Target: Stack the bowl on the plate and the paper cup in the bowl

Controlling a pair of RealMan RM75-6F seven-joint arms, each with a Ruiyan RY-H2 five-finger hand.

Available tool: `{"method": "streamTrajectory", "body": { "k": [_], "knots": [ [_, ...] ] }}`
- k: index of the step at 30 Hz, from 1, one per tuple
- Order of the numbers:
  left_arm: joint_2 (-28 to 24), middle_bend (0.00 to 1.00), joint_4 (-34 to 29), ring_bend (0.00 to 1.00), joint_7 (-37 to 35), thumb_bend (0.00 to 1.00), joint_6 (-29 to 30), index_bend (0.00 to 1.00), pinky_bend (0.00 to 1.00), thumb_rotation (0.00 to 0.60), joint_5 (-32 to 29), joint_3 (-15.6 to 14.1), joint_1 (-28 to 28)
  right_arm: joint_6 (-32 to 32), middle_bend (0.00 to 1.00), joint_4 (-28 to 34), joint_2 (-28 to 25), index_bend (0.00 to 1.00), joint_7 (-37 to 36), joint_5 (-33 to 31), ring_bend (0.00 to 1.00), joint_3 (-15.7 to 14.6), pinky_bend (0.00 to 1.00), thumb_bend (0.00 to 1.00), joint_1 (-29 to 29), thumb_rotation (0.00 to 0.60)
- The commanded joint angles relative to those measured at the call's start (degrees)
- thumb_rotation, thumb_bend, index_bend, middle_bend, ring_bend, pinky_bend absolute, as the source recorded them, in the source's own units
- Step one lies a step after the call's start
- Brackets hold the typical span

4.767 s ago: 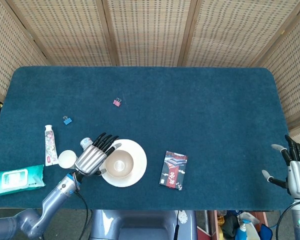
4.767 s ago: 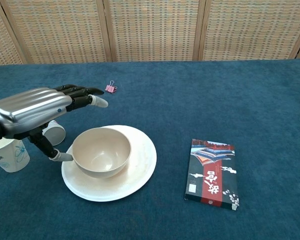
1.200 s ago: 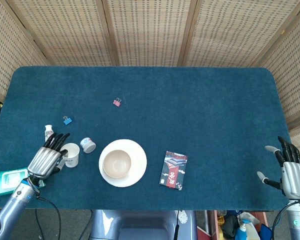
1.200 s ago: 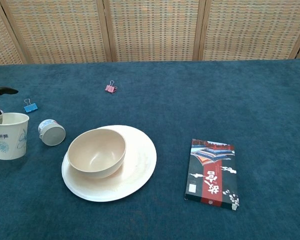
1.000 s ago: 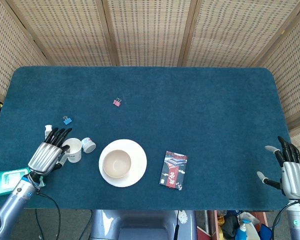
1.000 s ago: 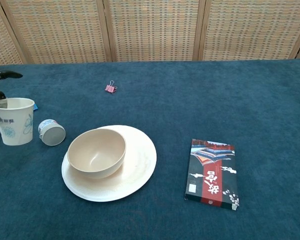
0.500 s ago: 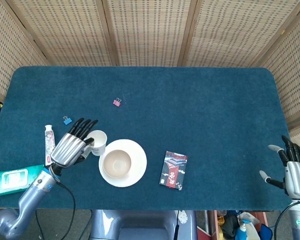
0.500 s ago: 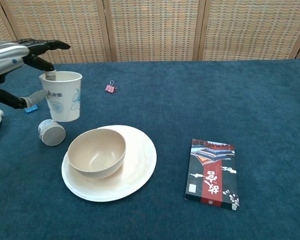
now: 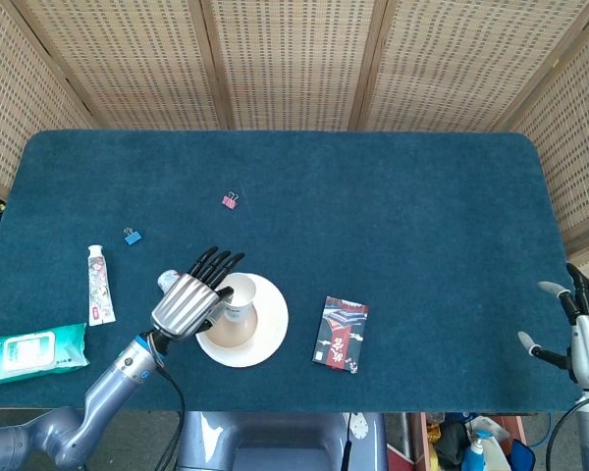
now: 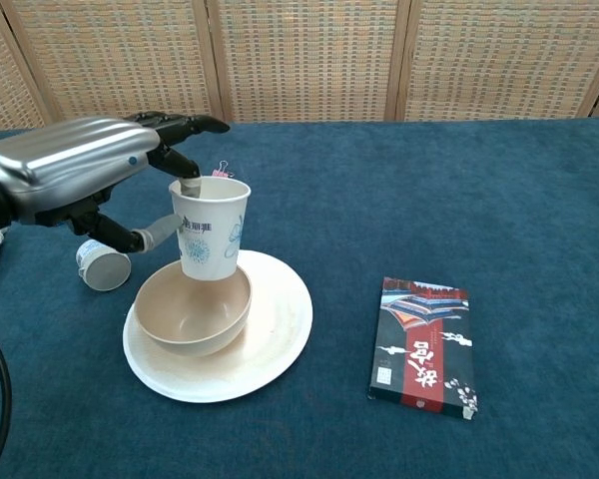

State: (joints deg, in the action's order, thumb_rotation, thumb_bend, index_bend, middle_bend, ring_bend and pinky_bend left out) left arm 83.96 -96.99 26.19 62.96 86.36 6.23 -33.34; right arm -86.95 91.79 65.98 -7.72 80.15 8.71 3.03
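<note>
We see the left hand (image 10: pixel 75 180) reaching in from the lower left, its silver back turned up and its dark fingers (image 9: pixel 216 261) stretched toward the far side of the table (image 9: pixel 393 206). It holds the one paper cup (image 10: pixel 210 228) pinched at the rim between the thumb and a finger, while the other fingers are spread past it. The cup is upright, its base just over the far part of the bowl (image 10: pixel 192 309); we cannot tell whether it touches the bowl's inside. The single beige bowl sits on the single white plate (image 10: pixel 270 339), toward the plate's left side.

The right hand (image 9: pixel 587 345) shows only in the head view, at the lower right corner off the table's edge, fingers apart and holding nothing.

Around these things we count two binder clips: a pink one (image 9: pixel 230 201) on the far side of the cup, and a blue one (image 9: pixel 131 236) further left. One small white jar (image 10: pixel 103 267) lies on its side just left of the plate, partly behind the left hand's thumb. One tube (image 9: pixel 98 285) lies lengthwise near the left edge, and one pack of wet wipes (image 9: pixel 34 353) lies at the near left corner. One dark printed box (image 10: pixel 424 345) lies flat to the right of the plate, well apart from it. A woven screen (image 9: pixel 294 59) stands behind the table.
</note>
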Motion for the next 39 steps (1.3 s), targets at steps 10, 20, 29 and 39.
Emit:
{"method": "streamTrajectory", "body": {
  "k": [10,20,29,39],
  "knots": [
    [1.5,0.01,1.8,0.0,0.4,0.5,-0.2,0.6,0.0,0.6,0.0,-3.0,0.4,-0.1,0.0,0.0,-0.2,0.22,-0.2,0.0,0.0,0.0,0.0,0.15,-0.2,0.6],
    [1.9,0.01,4.3,0.0,0.8,0.5,-0.4,0.6,0.0,0.6,-0.6,-4.0,0.5,0.1,0.0,0.0,-0.2,0.22,-0.3,-0.1,0.0,0.1,0.0,0.15,-0.1,0.6],
    [2.9,0.0,6.0,0.0,1.2,0.36,-0.8,0.53,0.0,0.6,-1.2,-4.2,0.3,0.0,0.0,0.0,-0.3,0.22,-0.5,0.0,0.0,0.1,0.0,0.15,-0.2,0.6],
    [2.4,0.0,5.7,0.0,0.5,0.08,-1.6,0.34,0.0,0.6,-2.1,-4.5,0.1,0.0,0.0,-0.2,-0.3,0.22,-0.6,0.1,0.0,0.1,0.0,0.15,-0.2,0.6]
  ]
}}
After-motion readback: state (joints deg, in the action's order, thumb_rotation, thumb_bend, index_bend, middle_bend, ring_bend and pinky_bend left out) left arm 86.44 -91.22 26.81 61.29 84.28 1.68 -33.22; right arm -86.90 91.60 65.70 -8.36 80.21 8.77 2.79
